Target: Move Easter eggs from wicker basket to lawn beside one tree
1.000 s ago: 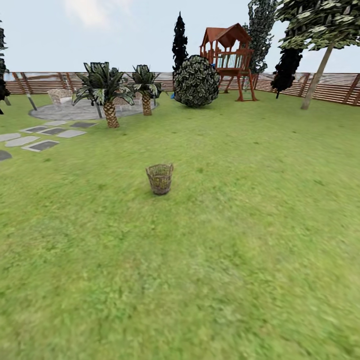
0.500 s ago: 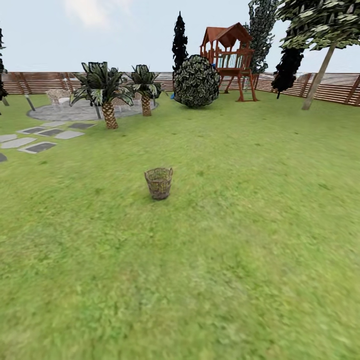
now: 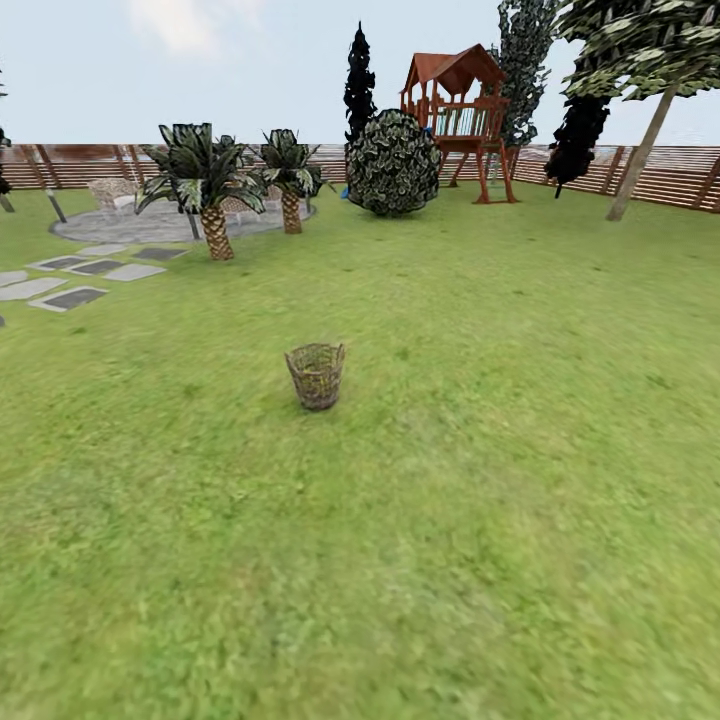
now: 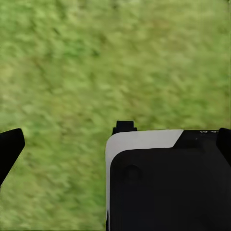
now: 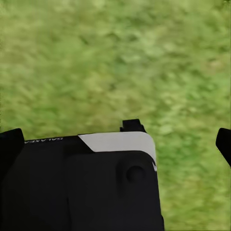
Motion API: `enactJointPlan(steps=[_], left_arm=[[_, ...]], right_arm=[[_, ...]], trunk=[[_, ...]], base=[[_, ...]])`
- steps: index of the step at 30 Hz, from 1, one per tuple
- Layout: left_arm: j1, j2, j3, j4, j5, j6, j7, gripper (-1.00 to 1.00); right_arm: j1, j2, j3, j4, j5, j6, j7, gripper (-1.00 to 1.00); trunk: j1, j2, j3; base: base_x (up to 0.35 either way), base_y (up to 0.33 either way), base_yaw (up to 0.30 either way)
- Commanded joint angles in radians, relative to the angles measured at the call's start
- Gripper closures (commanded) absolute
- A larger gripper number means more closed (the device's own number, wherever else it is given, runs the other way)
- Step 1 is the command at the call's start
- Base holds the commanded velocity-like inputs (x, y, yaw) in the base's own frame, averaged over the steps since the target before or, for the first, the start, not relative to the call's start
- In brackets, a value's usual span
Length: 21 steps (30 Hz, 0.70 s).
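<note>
The wicker basket [image 3: 316, 376] stands upright on the lawn [image 3: 450, 520] a few metres ahead, slightly left of centre in the head view. From this distance its inside cannot be made out, so the Easter eggs are hidden. A tree [image 3: 640, 145] with a slanted pale trunk and light-green crown rises at the far right by the fence. In the left wrist view my left gripper [image 4: 118, 143] hangs open over bare grass. My right gripper [image 5: 118, 143] is likewise open over grass, holding nothing.
A slatted wooden fence [image 3: 680, 175] rings the garden. A red-brown play tower [image 3: 460, 110] and a round dark bush [image 3: 393, 163] stand at the back. Two palms [image 3: 205, 190] grow at the left, beside stepping stones [image 3: 70, 295] and a paved patio [image 3: 150, 222].
The whole head view has shifted: the camera has rolled forward, so the basket sits lower and a little nearer in the picture. The basket itself has not moved.
</note>
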Motion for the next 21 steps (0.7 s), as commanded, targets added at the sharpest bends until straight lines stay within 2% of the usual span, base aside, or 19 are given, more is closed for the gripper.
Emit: enactJointPlan(steps=[1, 21], left_arm=[[-0.001, 0.0, -0.001, 0.001, 0.0, -0.004, 0.003, -1.0], [-0.001, 0.001, -0.001, 0.001, 0.001, -0.004, 0.003, -1.0]], right_arm=[[0.0, 0.001, -0.004, -0.001, -0.005, 0.0, -0.001, -1.0], [0.0, 0.001, -0.003, -0.001, -0.003, 0.0, -0.001, -1.0]], trunk=[[0.001, -0.002, -0.002], [0.001, -0.002, -0.002]], base=[[0.297, 0.0, 0.0], [0.296, 0.0, 0.0]])
